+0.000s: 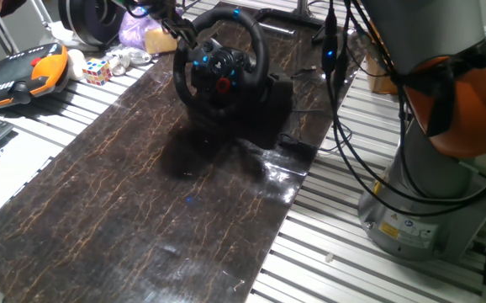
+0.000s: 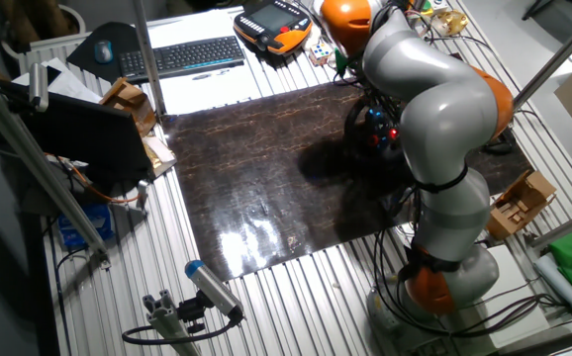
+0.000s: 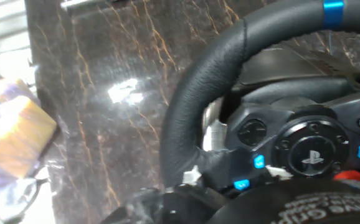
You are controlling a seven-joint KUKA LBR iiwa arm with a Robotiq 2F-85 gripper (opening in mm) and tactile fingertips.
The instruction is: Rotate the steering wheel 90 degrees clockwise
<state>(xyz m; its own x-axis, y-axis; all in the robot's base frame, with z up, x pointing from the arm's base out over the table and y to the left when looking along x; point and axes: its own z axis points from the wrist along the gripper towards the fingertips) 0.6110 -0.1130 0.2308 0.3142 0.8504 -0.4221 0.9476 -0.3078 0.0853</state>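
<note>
The black steering wheel (image 1: 219, 61) stands upright on its bulky base (image 1: 270, 99) at the far end of the dark marble slab (image 1: 176, 210). Its hub shows a red button and blue lights, and the blue rim stripe is at the top. My gripper (image 1: 182, 34) is at the rim's upper left. In the hand view the rim (image 3: 198, 93) runs down to my blurred fingers (image 3: 161, 200) at the bottom edge, with the hub (image 3: 309, 152) to the right. The grip itself is hidden. In the other fixed view my arm covers most of the wheel (image 2: 380, 133).
A purple bag with a yellow block (image 1: 142, 34), a Rubik's cube (image 1: 97, 71), an orange teach pendant (image 1: 24, 71) and a black spool-like ring (image 1: 92, 21) lie left of the wheel. Cables (image 1: 344, 126) hang by the robot base (image 1: 428, 185). A keyboard (image 2: 182, 56) is nearby.
</note>
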